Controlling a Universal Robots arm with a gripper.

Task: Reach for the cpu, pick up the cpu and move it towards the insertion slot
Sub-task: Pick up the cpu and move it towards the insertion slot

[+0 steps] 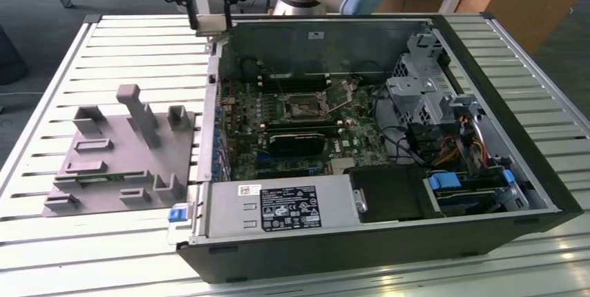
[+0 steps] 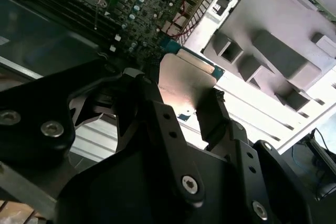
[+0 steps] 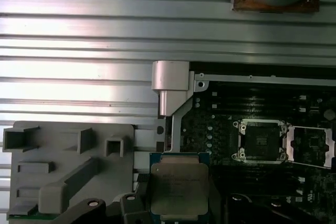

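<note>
While the open computer case (image 1: 387,138) fills the exterior view's centre, your gripper (image 2: 186,106) sits at that view's upper left, fingers (image 2: 215,116) closed on the cpu (image 3: 179,187); the insertion slot (image 3: 261,140) lies mid-motherboard, well apart.

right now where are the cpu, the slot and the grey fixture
cpu (image 3: 179,188): first wrist view, middle of its metal top
slot (image 3: 261,140): first wrist view, its dark centre
fixture (image 1: 115,166): exterior view, flat base plate

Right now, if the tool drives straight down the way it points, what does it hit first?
Probably the case wall's edge: in the first wrist view the cpu, clamped in the tool, hangs over it, between grey fixture and motherboard. Depth is unclear.
</note>
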